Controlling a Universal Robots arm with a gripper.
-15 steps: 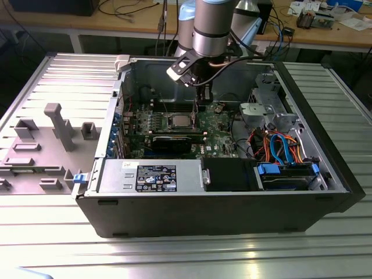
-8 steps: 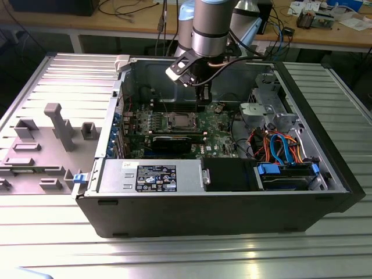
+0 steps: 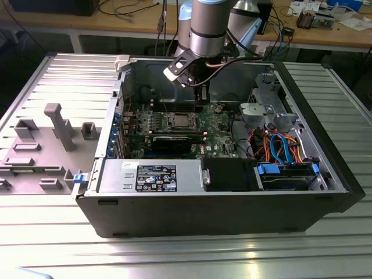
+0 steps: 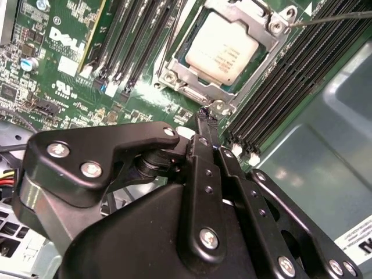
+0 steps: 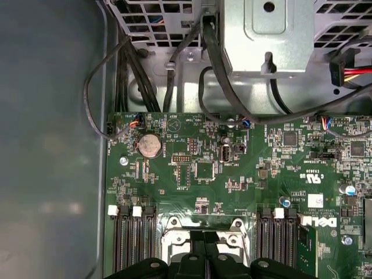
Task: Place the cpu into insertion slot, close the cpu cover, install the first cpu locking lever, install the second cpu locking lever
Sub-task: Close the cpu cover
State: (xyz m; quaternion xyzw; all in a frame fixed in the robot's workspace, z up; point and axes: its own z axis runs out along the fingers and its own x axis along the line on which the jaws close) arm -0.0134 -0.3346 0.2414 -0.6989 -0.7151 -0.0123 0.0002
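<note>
Black hand (image 4: 206,120) hangs straight down from the upright arm (image 3: 208,29), fingers (image 4: 203,171) pinched narrow, tips just beside the cpu cover (image 4: 187,78), which lies shut over the cpu (image 4: 218,49) on the green motherboard (image 4: 70,75).

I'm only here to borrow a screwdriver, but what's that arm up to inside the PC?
A robot arm is reaching into an open PC case that lies on its side. The cpu is already seated on the board, with the cover down around it. The tool, fingers together, has its tip at one corner of the cover. A thin lever juts out from another corner.
</note>
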